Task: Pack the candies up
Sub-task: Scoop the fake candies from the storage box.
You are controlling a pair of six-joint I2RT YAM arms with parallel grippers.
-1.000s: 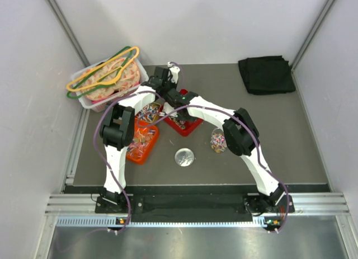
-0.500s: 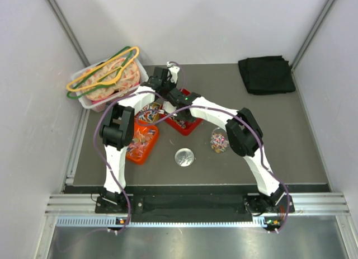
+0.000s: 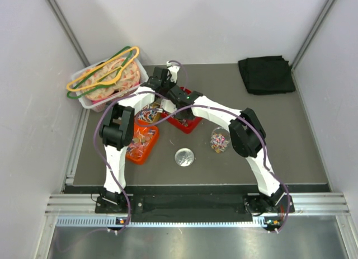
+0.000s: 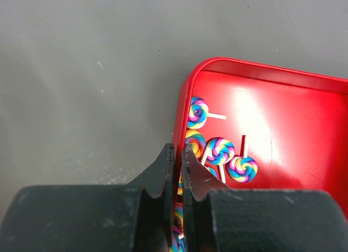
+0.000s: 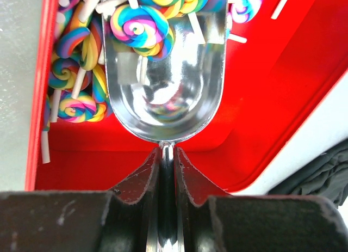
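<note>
Our left gripper (image 4: pixel 175 154) is clenched on the left rim of the red tray (image 4: pixel 283 80), where swirled candies (image 4: pixel 220 151) lie. Our right gripper (image 5: pixel 167 157) grasps the metal scoop (image 5: pixel 163 99) by its handle, with candies at its mouth.

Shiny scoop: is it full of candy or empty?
Mostly empty. Only a few swirly lollipops sit at the front of the scoop; its bowl is otherwise bare metal.

- Overhead view: bright, even light; soft shadows on worktop (image 3: pixel 279 130).
- Left wrist: white glare on red tray (image 4: pixel 293 154); foreground blurred.
- Right wrist: scoop (image 5: pixel 163 94) mirrors colours; candies (image 5: pixel 142 26) sharp.
</note>
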